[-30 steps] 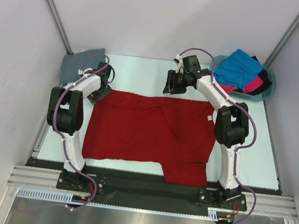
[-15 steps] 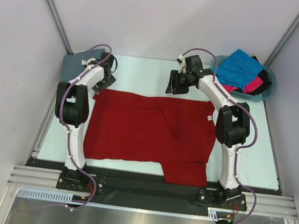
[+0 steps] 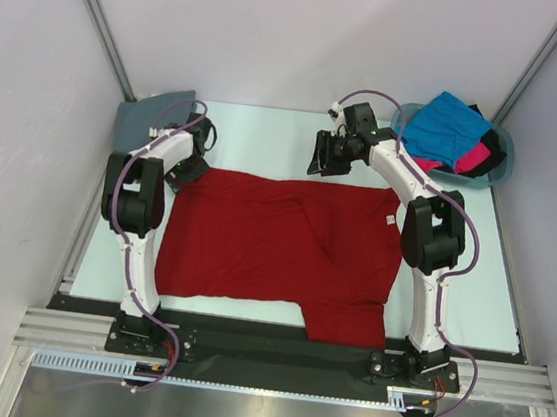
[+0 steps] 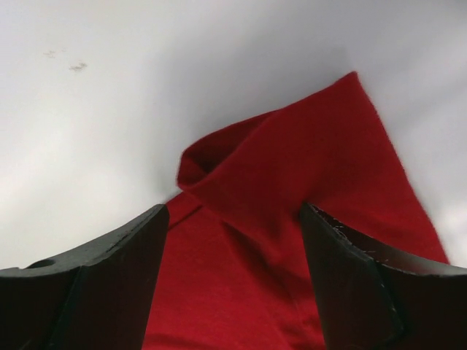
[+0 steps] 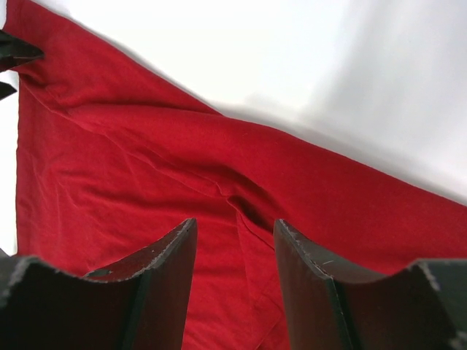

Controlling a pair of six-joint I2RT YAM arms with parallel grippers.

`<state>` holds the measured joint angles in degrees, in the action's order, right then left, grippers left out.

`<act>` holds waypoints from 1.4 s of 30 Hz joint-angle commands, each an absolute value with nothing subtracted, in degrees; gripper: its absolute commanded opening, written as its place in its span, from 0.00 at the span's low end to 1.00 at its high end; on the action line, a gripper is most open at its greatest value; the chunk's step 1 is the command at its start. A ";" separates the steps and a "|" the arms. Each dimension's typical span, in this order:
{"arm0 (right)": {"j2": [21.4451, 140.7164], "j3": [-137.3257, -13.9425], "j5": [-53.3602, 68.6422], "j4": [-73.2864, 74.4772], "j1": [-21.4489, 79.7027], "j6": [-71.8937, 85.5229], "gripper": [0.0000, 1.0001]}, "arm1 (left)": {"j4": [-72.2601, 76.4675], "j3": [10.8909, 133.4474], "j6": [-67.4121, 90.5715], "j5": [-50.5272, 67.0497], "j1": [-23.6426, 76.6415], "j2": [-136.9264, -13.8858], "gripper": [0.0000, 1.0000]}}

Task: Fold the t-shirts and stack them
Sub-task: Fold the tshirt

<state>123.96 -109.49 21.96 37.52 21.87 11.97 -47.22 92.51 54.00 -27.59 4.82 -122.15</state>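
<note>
- Pale table point(image 3: 267, 132) boxed in by white walls fills the top view. A folded grey t-shirt point(image 3: 147, 121) lies at its upper left corner, apart from everything else.
- Just right of that, the left gripper point(image 3: 191, 164) is back down at the upper left corner of the red t-shirt point(image 3: 253, 251). Half a second ago it stood higher and nearer the frame's upper left.
- In the left wrist view, the left gripper point(image 4: 233, 211) has its jaws spread wide and pinches nothing. The red t-shirt's point(image 4: 292, 182) curled-over corner lies between the 2 fingers.
- The red t-shirt's outline matches the earlier views, so I judge that this dip has not yet moved any cloth. No fold has been started on it, and only 1 of the 5 shirts looks finished.
- It lies spread in the middle of the frame with its long axis running left to right. A small white tag near its right edge suggests the collar points right and the hem left. 1 sleeve juts toward the bottom at lower right, and a diagonal crease crosses the middle.
- At the upper centre, the right gripper point(image 3: 323, 156) has barely shifted over the last second. It hangs above the shirt's top edge.
- The right wrist view shows the right gripper point(image 5: 235, 223) with jaws parted, nothing between them, above the red cloth point(image 5: 146, 160).
- Far upper right, the teal basket point(image 3: 507, 159) holds the blue t-shirt point(image 3: 444, 127), pink t-shirt point(image 3: 474, 155) and black t-shirt point(image 3: 491, 164) in a heap.
</note>
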 commanded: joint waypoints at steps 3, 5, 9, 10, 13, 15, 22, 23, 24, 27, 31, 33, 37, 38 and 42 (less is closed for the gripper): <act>122.26 -111.01 23.12 37.53 22.33 12.04 0.52 | -50.18 89.04 54.75 -33.39 3.34 -116.46 0.79; 122.26 -110.92 23.03 37.44 22.41 12.04 0.52 | -49.05 88.42 54.32 -33.14 3.08 -115.58 0.79; 122.34 -111.09 22.94 37.62 22.41 11.95 0.52 | -49.04 89.64 54.32 -33.75 2.99 -115.57 0.79; 122.34 -111.09 22.77 37.62 22.41 11.78 0.52 | -49.48 90.26 54.49 -34.10 2.99 -116.10 0.79; 122.26 -111.09 22.59 37.79 22.24 11.69 0.52 | -51.41 91.84 55.02 -35.15 2.99 -117.59 0.79; 122.26 -111.09 22.59 37.97 22.24 11.69 0.52 | -51.59 92.20 55.28 -36.12 2.99 -118.12 0.79; 122.34 -111.18 22.76 38.06 22.15 11.60 0.52 | -49.94 92.90 55.02 -36.74 2.90 -119.44 0.49; 122.34 -111.09 22.68 38.14 22.06 11.51 0.52 | -49.05 92.64 54.58 -36.30 2.90 -119.27 0.46; 122.43 -111.18 22.59 38.14 22.15 11.51 0.52 | -48.26 92.38 53.97 -35.78 2.90 -119.18 0.46; 122.52 -111.27 22.59 38.23 21.97 11.43 0.52 | -46.50 92.37 53.53 -34.28 2.90 -119.18 0.41; 122.69 -111.27 22.68 38.23 21.88 11.43 0.52 | -46.14 92.99 53.52 -33.49 2.90 -119.97 0.51; 122.87 -111.27 22.68 38.32 21.89 11.43 0.52 | -46.06 93.25 53.61 -33.31 2.90 -120.32 0.55; 122.96 -111.45 22.68 38.32 21.80 11.34 0.52 | -45.44 93.43 53.61 -32.96 2.90 -121.20 0.55; 123.05 -111.45 22.68 38.32 21.80 11.34 0.52 | -45.27 93.43 53.61 -32.96 2.90 -121.29 0.51; 123.22 -111.53 22.76 38.41 21.71 11.34 0.52 | -44.30 93.34 53.70 -32.35 2.81 -121.73 0.32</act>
